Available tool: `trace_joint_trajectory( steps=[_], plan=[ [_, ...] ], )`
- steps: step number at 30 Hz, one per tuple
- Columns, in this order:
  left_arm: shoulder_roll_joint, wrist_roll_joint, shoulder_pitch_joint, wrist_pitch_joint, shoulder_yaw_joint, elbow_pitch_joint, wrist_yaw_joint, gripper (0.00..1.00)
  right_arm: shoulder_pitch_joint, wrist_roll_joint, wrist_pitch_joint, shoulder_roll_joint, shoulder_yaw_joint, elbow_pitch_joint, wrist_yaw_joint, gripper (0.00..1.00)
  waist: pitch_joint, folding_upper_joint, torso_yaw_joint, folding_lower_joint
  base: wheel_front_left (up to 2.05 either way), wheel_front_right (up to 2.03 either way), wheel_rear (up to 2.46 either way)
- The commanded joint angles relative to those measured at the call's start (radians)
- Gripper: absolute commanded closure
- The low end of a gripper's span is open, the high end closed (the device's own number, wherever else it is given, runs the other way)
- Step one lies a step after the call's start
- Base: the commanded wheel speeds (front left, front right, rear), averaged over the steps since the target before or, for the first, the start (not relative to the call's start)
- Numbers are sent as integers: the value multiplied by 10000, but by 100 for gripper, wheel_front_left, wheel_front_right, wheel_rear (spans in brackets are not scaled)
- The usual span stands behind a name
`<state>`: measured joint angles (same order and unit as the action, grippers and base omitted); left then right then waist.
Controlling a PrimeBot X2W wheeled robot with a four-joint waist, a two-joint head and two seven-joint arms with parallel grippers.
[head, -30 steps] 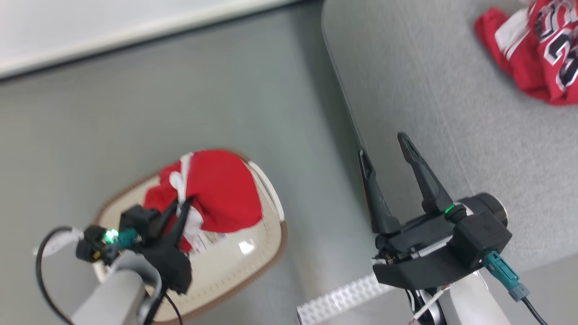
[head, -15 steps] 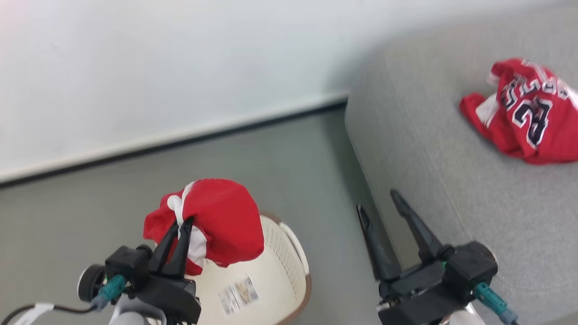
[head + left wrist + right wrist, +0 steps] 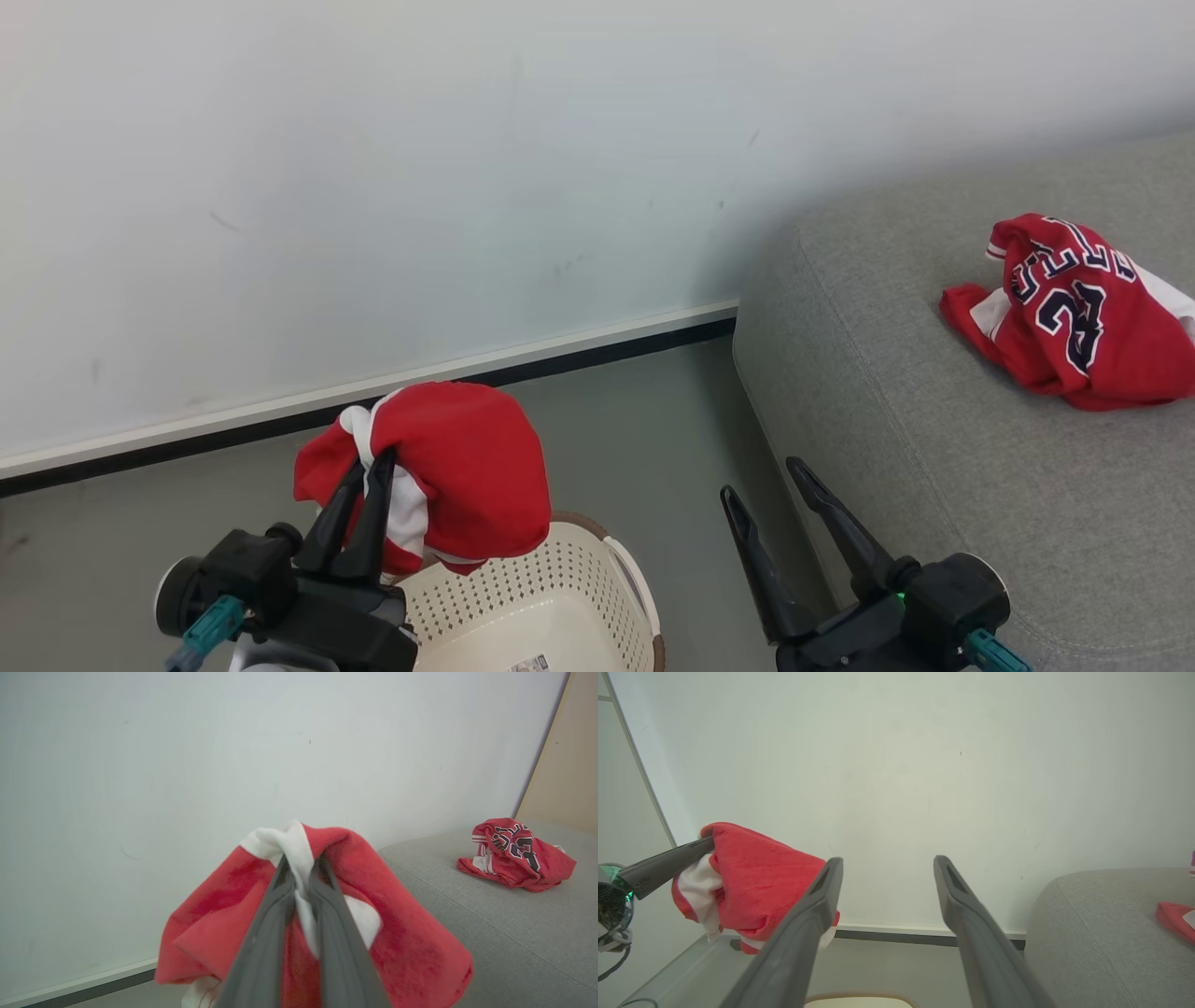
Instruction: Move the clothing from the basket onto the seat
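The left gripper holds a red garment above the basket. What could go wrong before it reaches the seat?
1. The left gripper pinches a white fold of the red garment; the hanging bulk might slip out and drop to the floor or back into the basket.
2. The seat lies beyond the open right gripper; the drooping cloth might snag on it.

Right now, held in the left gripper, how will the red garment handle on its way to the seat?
Probably floppy: the red garment drapes in loose folds around the shut left gripper. Likely light, since a narrow pinch holds it above the basket. It may slump into a heap on the seat, like the jersey there.
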<state>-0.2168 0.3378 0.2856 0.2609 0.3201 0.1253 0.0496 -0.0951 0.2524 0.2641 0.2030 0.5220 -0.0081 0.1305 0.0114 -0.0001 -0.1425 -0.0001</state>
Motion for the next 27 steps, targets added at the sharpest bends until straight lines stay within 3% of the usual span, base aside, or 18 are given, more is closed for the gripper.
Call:
trace_joint_trajectory(
  steps=[1,10,27],
  plan=[
    [-18,-32,-164,61,-56,-42,-4,100,50,42,3,76,41,6,7,0,63,1,25,1,0,0,0],
    [-24,-201,-17,32,252,-23,-198,100,-197,-75,3,89,410,75,7,0,56,1,-67,1,0,0,0],
    [544,-458,1133,-488,1527,29,-852,100,-1531,579,3,206,2290,919,6,0,-348,1,-538,1,0,0,0]
  ],
)
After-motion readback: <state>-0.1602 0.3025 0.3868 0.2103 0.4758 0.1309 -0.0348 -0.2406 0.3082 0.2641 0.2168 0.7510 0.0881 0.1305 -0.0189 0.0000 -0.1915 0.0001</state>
